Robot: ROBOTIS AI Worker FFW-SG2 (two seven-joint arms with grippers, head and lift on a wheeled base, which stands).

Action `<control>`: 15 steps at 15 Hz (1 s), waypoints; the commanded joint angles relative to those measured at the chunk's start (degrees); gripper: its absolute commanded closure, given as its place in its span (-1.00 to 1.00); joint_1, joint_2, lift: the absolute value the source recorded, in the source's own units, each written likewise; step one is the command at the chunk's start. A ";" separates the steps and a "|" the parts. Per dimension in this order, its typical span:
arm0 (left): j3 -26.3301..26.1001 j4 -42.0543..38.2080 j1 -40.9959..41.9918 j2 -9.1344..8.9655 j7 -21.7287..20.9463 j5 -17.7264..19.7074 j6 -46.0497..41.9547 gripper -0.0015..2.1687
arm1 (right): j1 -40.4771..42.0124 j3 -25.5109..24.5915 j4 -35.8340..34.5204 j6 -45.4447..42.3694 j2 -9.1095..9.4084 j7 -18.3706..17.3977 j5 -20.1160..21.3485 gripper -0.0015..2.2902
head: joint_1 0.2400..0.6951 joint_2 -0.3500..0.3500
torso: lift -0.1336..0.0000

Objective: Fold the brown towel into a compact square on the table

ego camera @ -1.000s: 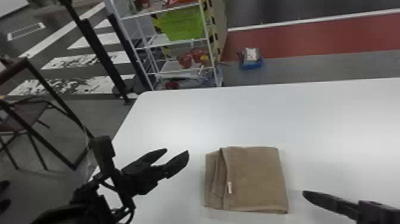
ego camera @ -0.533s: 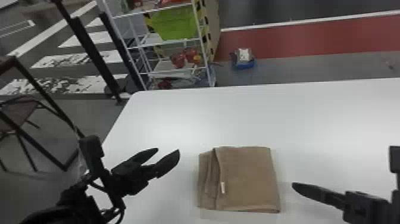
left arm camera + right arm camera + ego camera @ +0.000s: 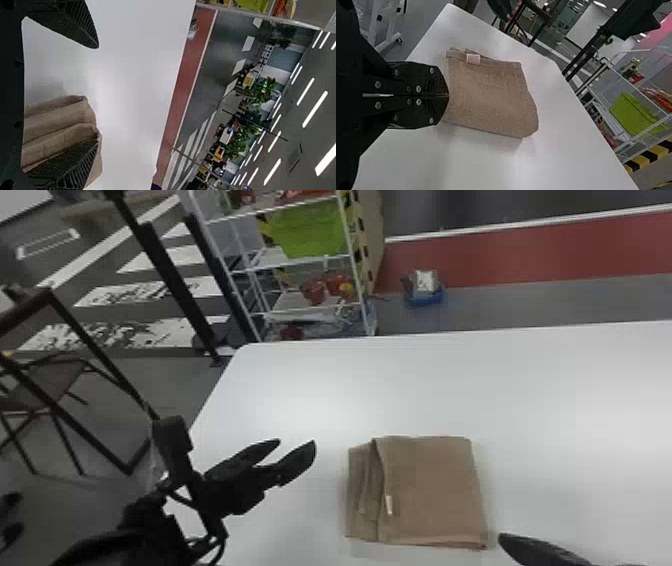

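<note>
1. Surface: white table, smooth and matte, with a rounded far-left corner and pale patches of reflected light.
2. Room, beyond the table: white wire rack carrying a lime-green bin and red items; beside it, a panel with black-and-yellow hazard striping.
3. Floor: grey, crossed by a brick-red band with a white border line. Small blue tray on the grey part near the band. At left, white floor stripes and a chair with thin dark legs.
4. Left wrist view: leafy plants and long ceiling lights farther off.
5. Specimen: brown towel, on the table between the grippers, folded to a roughly square packet. Matte, finely napped cloth; soft layered folds on its left side; small pale label near the fold edge.
6. Left gripper: left of the towel and apart from it, fingers spread, grasping nothing. Inner finger faces finely ridged.
7. Right gripper: just beside the towel's near-right corner, fingers pressed together, empty. Flat black plates with round metal screws.
</note>
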 commanded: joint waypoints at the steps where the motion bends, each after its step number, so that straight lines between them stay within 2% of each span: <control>1: -0.25 -0.05 0.17 -0.20 -0.01 -0.01 0.05 -0.97 | 1.11 2.81 0.34 -4.11 0.00 -0.89 1.87 0.29 | 1.00 1.00 | -0.84; 7: 0.11 -0.14 1.22 -0.11 -0.45 0.08 0.05 -0.97 | 4.80 4.39 0.87 -5.87 -0.35 -0.89 2.66 0.29 | 1.00 1.00 | -0.84; 15: 0.11 -0.23 2.19 -0.11 -0.89 0.17 0.05 -0.97 | 3.13 7.21 3.50 -9.91 -0.17 -2.30 3.28 0.29 | 1.00 1.00 | -0.84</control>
